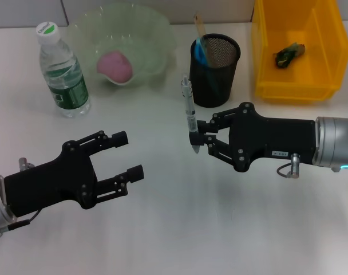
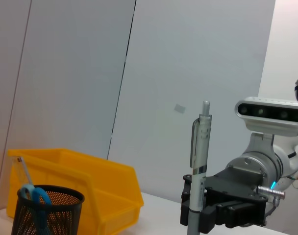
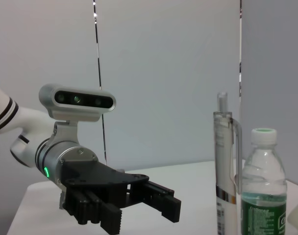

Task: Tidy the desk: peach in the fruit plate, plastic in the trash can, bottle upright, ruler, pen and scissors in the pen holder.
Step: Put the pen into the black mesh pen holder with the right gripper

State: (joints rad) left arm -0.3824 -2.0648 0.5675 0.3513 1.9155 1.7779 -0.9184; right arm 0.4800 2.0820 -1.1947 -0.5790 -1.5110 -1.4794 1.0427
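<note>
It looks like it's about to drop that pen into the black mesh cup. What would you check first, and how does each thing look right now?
1. Pen gripped: ok, the right hand is shut on its lower end.
2. Pen upright: ok, it stands near vertical in the left wrist view.
3. Pen over the pen holder: not ok, it is beside the holder on the near side, not above the opening.
4. Room in the holder: ok, scissors and ruler lean at one side, leaving free space.
5. Left hand out of the way: ok, open and off to the robot's left.
6. Bottle clear of the path: ok, upright, far left.
</note>
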